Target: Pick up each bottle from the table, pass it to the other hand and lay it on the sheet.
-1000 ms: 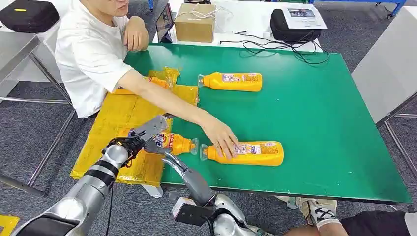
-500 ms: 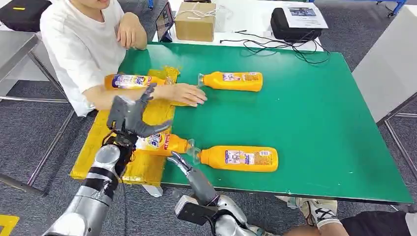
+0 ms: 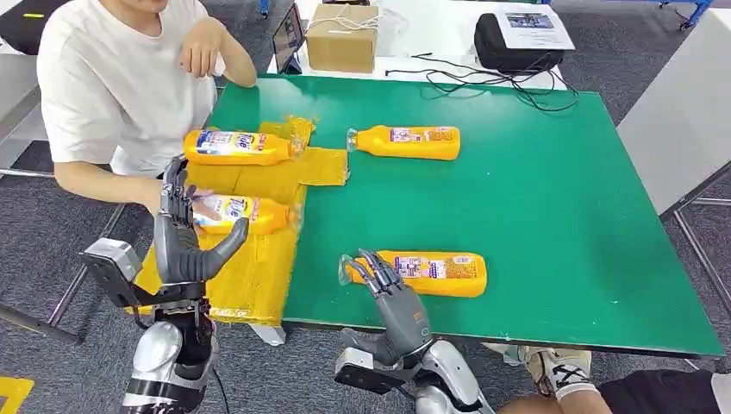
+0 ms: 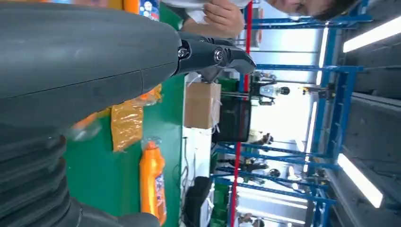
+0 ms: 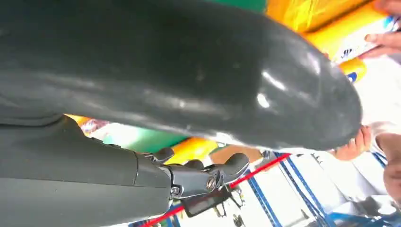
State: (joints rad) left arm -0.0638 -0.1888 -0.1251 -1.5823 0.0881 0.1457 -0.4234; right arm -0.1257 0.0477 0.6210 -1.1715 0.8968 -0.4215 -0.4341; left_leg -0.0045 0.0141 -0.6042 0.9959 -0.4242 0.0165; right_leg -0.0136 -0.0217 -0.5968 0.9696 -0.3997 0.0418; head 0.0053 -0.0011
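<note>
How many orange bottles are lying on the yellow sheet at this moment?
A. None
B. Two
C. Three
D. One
B. Two bottles lie on the yellow sheet: the far bottle and the near bottle, where a person's hand touches it. The other two bottles rest on the green table.

My head camera looks down over the green table [image 3: 552,198]; both wrist cameras sit close behind my hands, also seeing it.
</note>
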